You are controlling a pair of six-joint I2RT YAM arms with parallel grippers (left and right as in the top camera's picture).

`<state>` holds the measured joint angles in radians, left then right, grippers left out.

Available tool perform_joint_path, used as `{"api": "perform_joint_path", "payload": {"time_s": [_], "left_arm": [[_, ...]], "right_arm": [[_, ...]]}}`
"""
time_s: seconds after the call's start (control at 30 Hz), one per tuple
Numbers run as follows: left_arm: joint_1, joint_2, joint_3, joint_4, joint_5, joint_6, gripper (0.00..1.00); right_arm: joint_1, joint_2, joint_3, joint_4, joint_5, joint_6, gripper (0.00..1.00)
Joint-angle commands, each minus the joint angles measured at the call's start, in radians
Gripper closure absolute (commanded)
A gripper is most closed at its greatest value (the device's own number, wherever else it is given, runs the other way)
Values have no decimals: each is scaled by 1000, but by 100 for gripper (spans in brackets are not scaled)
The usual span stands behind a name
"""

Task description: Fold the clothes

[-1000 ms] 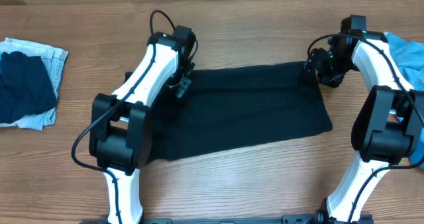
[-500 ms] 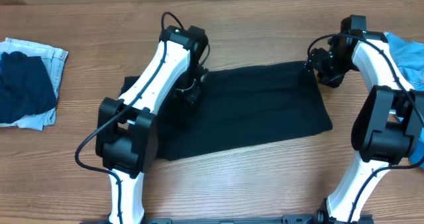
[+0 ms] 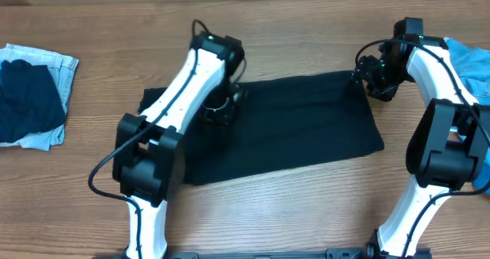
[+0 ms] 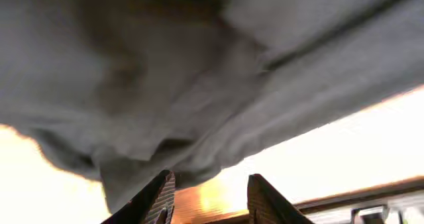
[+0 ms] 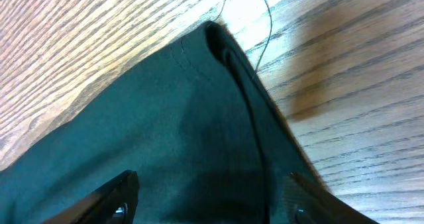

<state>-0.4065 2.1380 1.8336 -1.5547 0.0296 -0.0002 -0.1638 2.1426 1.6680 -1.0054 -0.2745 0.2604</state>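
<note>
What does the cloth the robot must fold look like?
Look at the middle of the wooden table, between the white left arm and right arm. The black cloth lies spread out there. It is plain black, unlike the blue denim pile far left and the bright blue piece far right.

1. From overhead the light was bright and even; the table (image 3: 291,213) showed clear grain, with soft shadows beside the arms (image 3: 180,98).
2. At the left wrist the black cloth (image 4: 199,85) was blurred and washed grey, and the wood behind it was blown out by glare.
3. The right wrist view was crisp, with one faint shadow on the wood.
</note>
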Motion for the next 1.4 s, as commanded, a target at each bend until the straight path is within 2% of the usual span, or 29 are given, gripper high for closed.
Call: {"api": "perform_joint_path", "payload": {"time_s": [0.0, 0.1, 0.13, 0.3, 0.47, 0.63, 0.8, 0.93, 1.1, 1.17, 1.3, 1.37], "left_arm": [[104, 3, 20, 61, -37, -201, 57], [145, 3, -5, 141, 38, -206, 54], [146, 3, -27, 158, 38, -206, 53], [137, 3, -219, 266, 56, -216, 53], [137, 3, -372, 370, 76, -225, 53], [138, 3, -420, 408, 75, -225, 53], [138, 3, -420, 407, 75, -225, 52], [138, 3, -420, 406, 75, -225, 52], [138, 3, -420, 407, 75, -225, 52], [138, 3, -420, 406, 75, -225, 52], [138, 3, -420, 407, 75, -225, 51], [138, 3, -420, 406, 75, -225, 51]], "right_arm": [[-6, -35, 19, 5, -11, -45, 27], [-6, -35, 19, 10, -171, -206, 34], [-6, -35, 19, 11, -183, -211, 36], [-6, -35, 19, -12, -58, -127, 34], [-6, -35, 19, -137, -18, -92, 37], [-6, -35, 18, -193, -26, -46, 40], [-5, -35, -28, -94, -42, 3, 50], [-5, -35, -35, -87, -41, 3, 57], [-4, -33, -50, -81, -41, 6, 58], [-4, -32, -67, -68, -39, 6, 46], [-5, -32, -98, -36, -32, 6, 44], [-5, -31, -98, -23, -42, 7, 50]]}}
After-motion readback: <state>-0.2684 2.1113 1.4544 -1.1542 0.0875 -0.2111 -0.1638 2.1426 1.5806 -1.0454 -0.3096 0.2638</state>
